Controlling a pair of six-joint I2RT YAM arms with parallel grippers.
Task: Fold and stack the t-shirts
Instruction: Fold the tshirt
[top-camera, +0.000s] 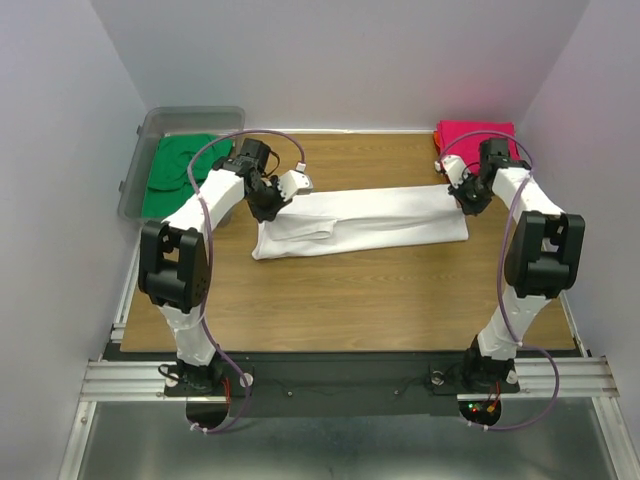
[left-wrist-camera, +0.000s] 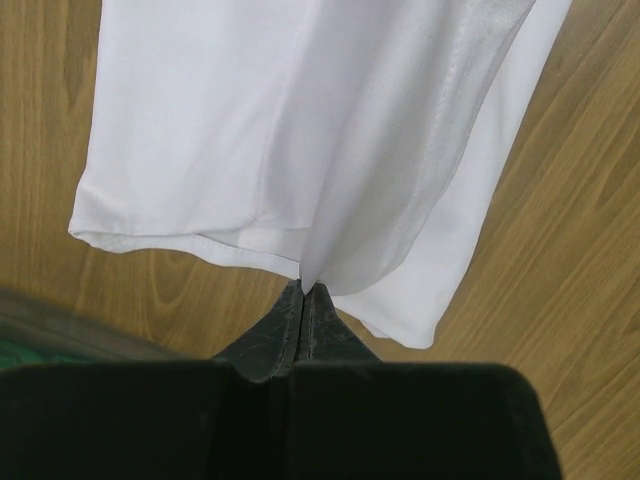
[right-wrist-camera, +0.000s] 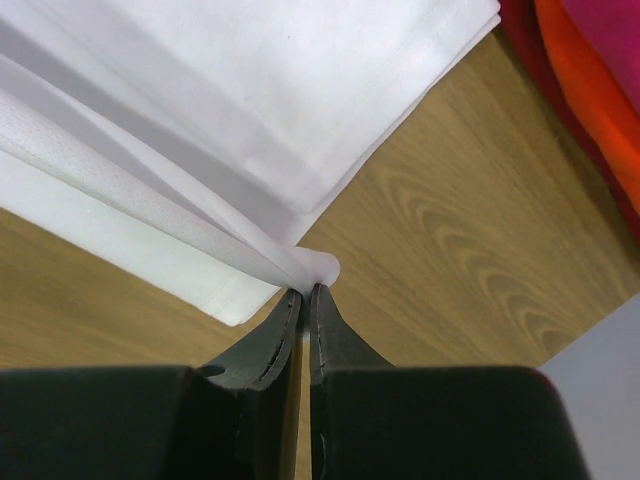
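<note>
A white t-shirt (top-camera: 360, 220) lies folded into a long band across the table's middle. My left gripper (top-camera: 268, 196) is shut on the shirt's left end, pinching a lifted layer of white cloth (left-wrist-camera: 330, 180) at its tips (left-wrist-camera: 303, 288). My right gripper (top-camera: 467, 197) is shut on the right end, with a fold of the white t-shirt (right-wrist-camera: 250, 130) bunched at its tips (right-wrist-camera: 305, 288). A magenta pink t-shirt (top-camera: 473, 135) sits folded at the back right, with a red-orange t-shirt (right-wrist-camera: 580, 70) under it. A green t-shirt (top-camera: 177, 172) lies in the bin.
A clear grey plastic bin (top-camera: 140, 150) stands at the back left, off the wooden table (top-camera: 350, 300). White walls close in the left, back and right sides. Bare wood (right-wrist-camera: 450, 240) shows between the white shirt and the pink stack.
</note>
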